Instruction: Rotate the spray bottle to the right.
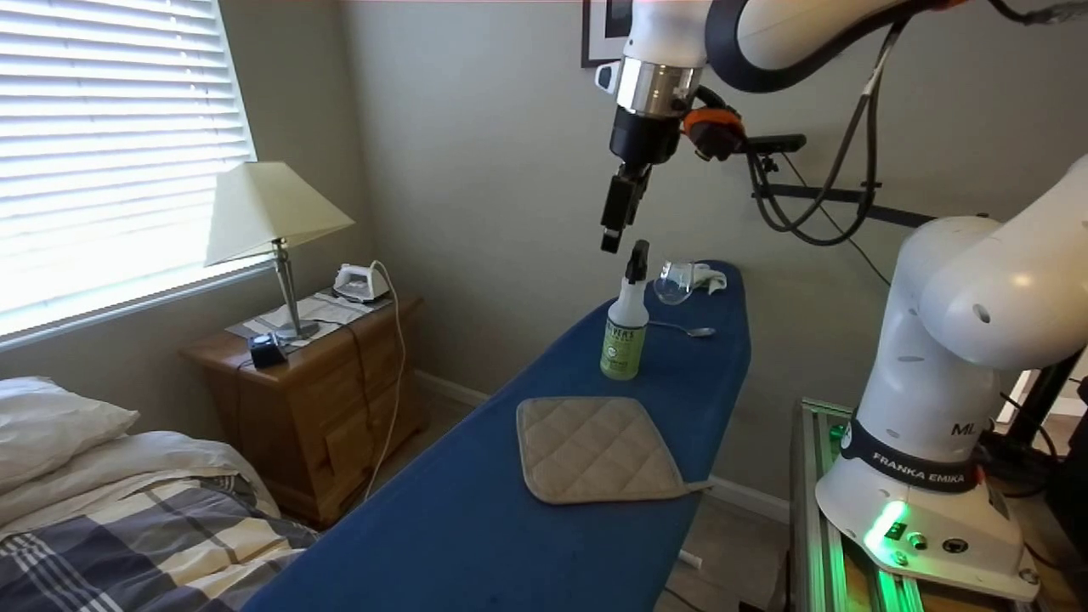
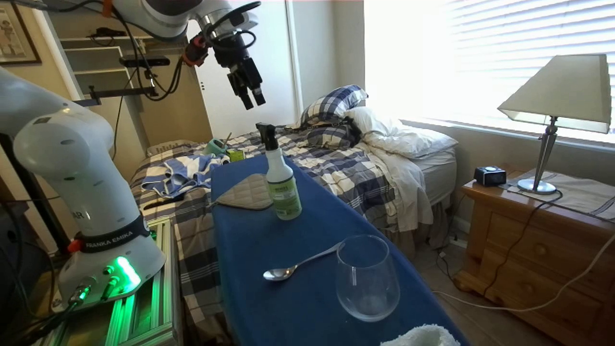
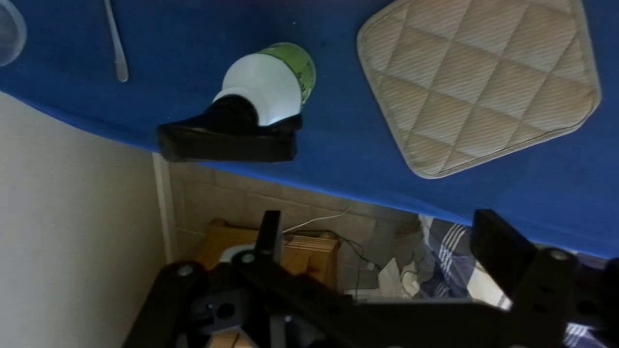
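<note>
The spray bottle (image 1: 625,336) stands upright on the blue ironing board (image 1: 476,518). It has a white upper body, a green label and a black trigger head. It also stands upright in an exterior view (image 2: 284,192), and the wrist view shows it from above (image 3: 266,84). My gripper (image 1: 610,245) hangs above the board, higher than the bottle's head and apart from it. In an exterior view the gripper (image 2: 253,103) is above and behind the bottle. In the wrist view the fingers (image 3: 377,222) are spread wide with nothing between them, and the bottle lies beyond them to the upper left.
A tan quilted pad (image 1: 595,450) lies beside the bottle. A spoon (image 2: 288,270), a clear glass (image 2: 367,278) and a white cloth (image 2: 425,336) lie or stand on the board's other side. A nightstand with a lamp (image 1: 280,221) and a bed (image 2: 331,178) flank the board.
</note>
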